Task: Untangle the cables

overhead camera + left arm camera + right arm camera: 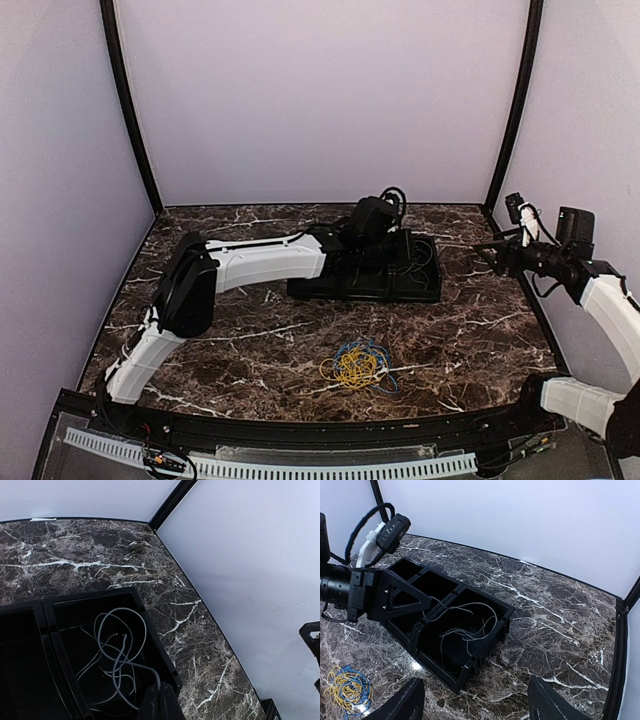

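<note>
Yellow and blue bundle (pixel 360 365): we see these cables in one loose tangle on the marble tabletop (pixel 250 340). It lies close to the near edge, about midway between the left and right edges, and nothing touches it.

Tray (pixel 300 292): black and split into compartments. It sits beyond the bundle and well apart from it, around the middle of the tabletop and a little toward the right edge.

Grey wire (pixel 116 667): a thin cable lies in slack loops on the floor of the tray's end compartment, the one nearest the right edge. One strand rises out of the loops.

Left arm (pixel 265 262): it reaches from the near left corner across to the tray.

Left gripper (pixel 159 702): it hangs over that end compartment. Its fingers look pressed together, pinching the risen strand of the grey wire.

Right gripper (pixel 475 690): it hangs raised by the right edge, about level with the tray and facing it. Its fingers (pixel 405 700) are spread wide, with nothing between them.

Walls (pixel 320 90): pale and plain, rising from the far edge.
</note>
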You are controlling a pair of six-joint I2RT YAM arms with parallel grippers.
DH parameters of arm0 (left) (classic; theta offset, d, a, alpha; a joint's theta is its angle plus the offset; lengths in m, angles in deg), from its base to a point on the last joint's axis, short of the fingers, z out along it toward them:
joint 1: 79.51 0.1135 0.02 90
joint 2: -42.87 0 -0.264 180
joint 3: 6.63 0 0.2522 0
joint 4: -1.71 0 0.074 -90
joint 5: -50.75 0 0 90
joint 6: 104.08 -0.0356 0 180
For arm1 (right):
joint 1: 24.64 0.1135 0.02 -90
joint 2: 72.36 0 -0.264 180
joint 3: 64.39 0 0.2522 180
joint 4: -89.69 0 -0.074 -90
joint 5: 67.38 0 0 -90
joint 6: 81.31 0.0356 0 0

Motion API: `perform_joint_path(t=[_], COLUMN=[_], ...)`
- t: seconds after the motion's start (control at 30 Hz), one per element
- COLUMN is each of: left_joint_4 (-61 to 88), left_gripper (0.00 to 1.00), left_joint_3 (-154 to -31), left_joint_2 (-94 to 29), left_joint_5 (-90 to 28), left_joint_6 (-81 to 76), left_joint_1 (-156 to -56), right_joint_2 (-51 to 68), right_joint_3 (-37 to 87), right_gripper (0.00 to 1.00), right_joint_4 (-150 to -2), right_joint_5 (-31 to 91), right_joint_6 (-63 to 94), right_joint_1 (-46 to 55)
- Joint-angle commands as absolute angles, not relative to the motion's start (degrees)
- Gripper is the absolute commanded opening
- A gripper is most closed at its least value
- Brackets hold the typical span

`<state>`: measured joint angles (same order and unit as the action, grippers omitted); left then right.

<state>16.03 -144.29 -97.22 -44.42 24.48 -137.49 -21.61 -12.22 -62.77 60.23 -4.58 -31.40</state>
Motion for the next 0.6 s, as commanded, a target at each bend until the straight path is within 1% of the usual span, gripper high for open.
perform_joint_path(t=[0.0, 0.3, 0.57], left_joint_4=[17.47, 17.34, 18.54], left_gripper=[0.00, 0.01, 0.24], left_joint_3=[-146.96, -151.87, -151.90], left_joint_2=[-99.61, -104.56, -102.90], left_joint_5=[-46.37, -43.64, -44.19], left_joint_6=[28.18, 29.43, 27.93], left_joint_1=[-137.55, -137.57, -137.60], right_joint_2=[-21.56, -20.94, -20.92], right_joint_3=[-12.48, -12.40, -12.40], right_gripper=[0.73, 0.73, 0.73], right_joint_4=[-63.59, -63.22, -63.29], right_joint_5=[61.45, 62.00, 62.10], right_joint_6=[-5.45, -5.72, -5.85], right_joint_1=[-31.67, -31.67, -31.67])
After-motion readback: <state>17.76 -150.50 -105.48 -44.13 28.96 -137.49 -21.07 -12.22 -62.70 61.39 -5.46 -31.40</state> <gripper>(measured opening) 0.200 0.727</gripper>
